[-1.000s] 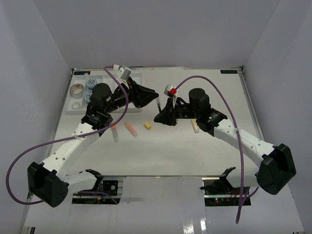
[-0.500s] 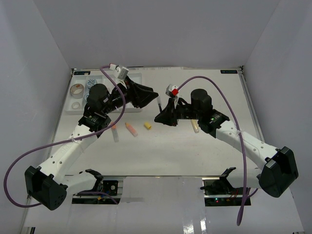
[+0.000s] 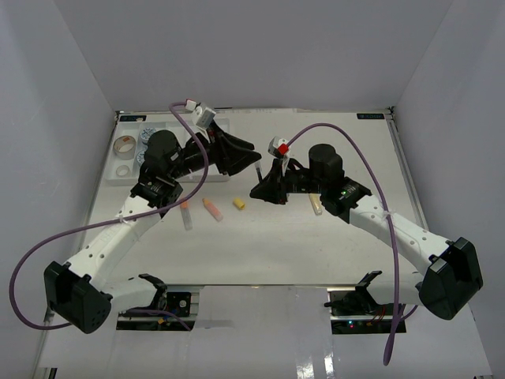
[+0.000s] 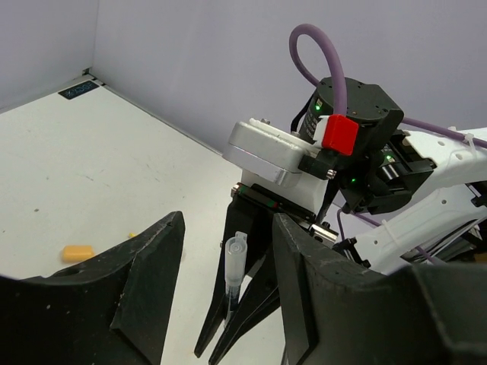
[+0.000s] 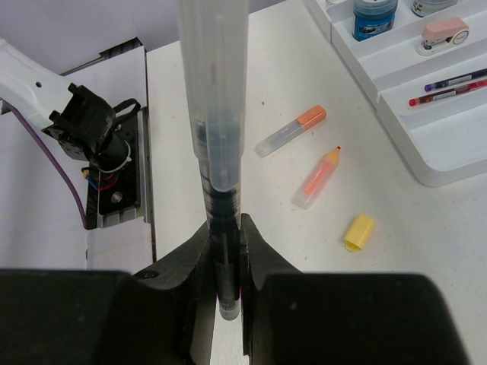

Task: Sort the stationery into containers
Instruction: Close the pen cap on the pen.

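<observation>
My right gripper [image 3: 259, 189] [image 5: 226, 228] is shut on the lower end of a clear-barrelled pen [image 5: 217, 114] with dark ink, held upright above the table. In the top view the pen [image 3: 259, 168] stands between the two arms. My left gripper [image 4: 228, 228] [image 3: 254, 160] is open, one finger on each side of the pen's capped top [image 4: 236, 255] without touching it. The white compartment tray [image 3: 118, 178] [image 5: 426, 163] lies at the far left and holds a tape roll [image 3: 123, 145], blue-white tubs [image 3: 147, 135], thin pens [image 5: 449, 87] and a pink item [image 5: 443, 32].
Loose on the table lie an orange-capped marker [image 3: 186, 214] [image 5: 291, 131], an orange marker [image 3: 212, 208] [image 5: 316, 179] and a yellow marker cap. Another pale marker [image 3: 316, 204] lies under my right arm. White walls close in the table.
My left gripper's jaws have opened wider around the pen's top and the left arm has shifted slightly. The right gripper and the pen have stayed where they were.
</observation>
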Controlling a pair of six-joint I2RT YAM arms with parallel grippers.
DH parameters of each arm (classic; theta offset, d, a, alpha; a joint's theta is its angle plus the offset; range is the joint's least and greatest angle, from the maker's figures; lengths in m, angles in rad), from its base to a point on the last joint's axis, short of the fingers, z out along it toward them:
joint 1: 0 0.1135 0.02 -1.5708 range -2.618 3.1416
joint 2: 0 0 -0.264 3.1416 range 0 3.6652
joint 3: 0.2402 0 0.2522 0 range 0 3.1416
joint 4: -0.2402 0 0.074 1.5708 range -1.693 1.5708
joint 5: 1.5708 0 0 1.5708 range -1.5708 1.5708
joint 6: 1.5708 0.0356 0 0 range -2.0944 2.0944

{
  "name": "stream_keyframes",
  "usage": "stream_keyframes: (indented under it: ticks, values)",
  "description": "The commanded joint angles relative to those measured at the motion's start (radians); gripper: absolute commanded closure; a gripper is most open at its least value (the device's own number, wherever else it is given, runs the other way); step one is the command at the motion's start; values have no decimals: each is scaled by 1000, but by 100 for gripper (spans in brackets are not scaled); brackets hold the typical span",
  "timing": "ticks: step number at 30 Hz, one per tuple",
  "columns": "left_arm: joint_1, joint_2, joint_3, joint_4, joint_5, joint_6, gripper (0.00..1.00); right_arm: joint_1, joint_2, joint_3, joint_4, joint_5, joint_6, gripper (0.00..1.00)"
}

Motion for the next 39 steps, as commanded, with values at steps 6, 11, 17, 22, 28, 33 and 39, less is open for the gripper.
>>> stream_keyframes:
  ticks: [6, 11, 17, 22, 28, 33, 39]
  values:
    - [-7, 42, 61, 12, 52, 23, 42, 0, -23, 37, 20, -13, -8, 92]
    - [-18, 55, 68, 11, 58, 23, 46, 0, -21, 36, 23, -15, -6, 92]
    - [-32, 62, 66, 11, 59, 29, 49, 2, -18, 37, 26, -16, -2, 92]
    - [-39, 68, 62, 11, 59, 34, 51, 0, -18, 39, 28, -16, 0, 92]
    - [-47, 69, 60, 6, 61, 43, 60, 2, -15, 42, 29, -21, 6, 92]
    - [-50, 62, 54, 6, 62, 43, 69, 0, -18, 43, 35, -23, 11, 92]
    - [-53, 57, 40, 4, 78, 36, 86, 0, -20, 49, 40, -26, 20, 92]
